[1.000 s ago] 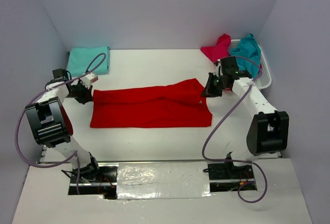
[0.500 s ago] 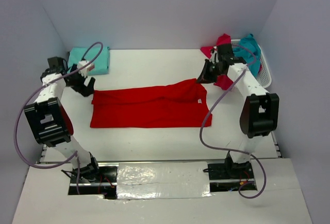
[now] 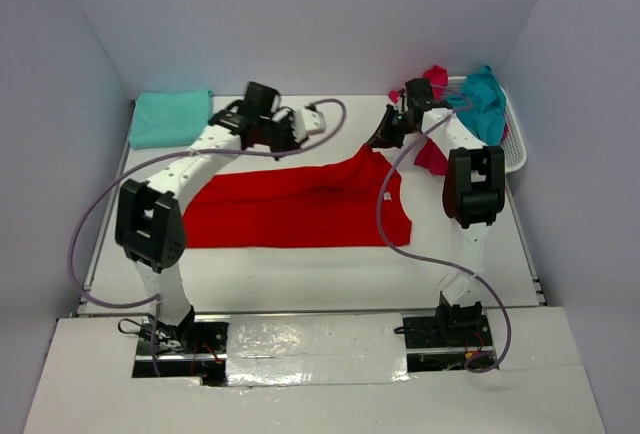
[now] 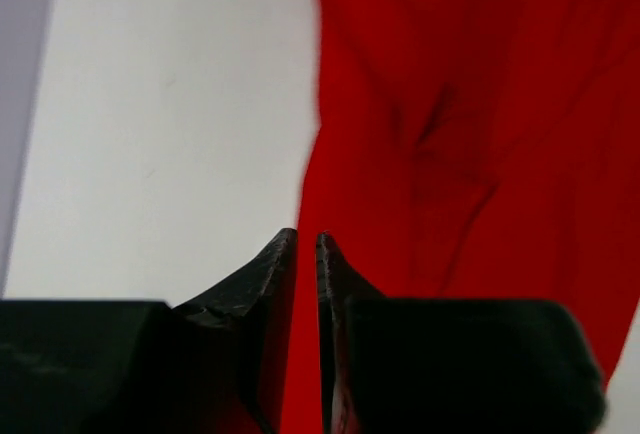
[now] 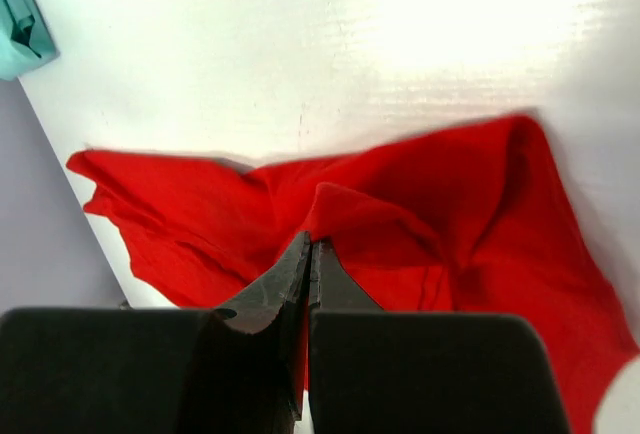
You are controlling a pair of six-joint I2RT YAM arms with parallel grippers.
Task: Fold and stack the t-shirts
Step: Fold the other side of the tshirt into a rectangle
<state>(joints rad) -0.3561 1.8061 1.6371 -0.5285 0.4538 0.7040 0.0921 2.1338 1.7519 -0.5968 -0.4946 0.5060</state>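
Right gripper pinches the red t-shirt at its raised far edge. Left gripper is nearly closed, holding nothing. Best to secure both grips, then fold evenly.

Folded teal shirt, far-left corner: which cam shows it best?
Top external: the whole folded teal shirt is in view, lying flat on its own. Right wrist catches only a corner of it at the frame's upper left edge. Left wrist shows none of it.
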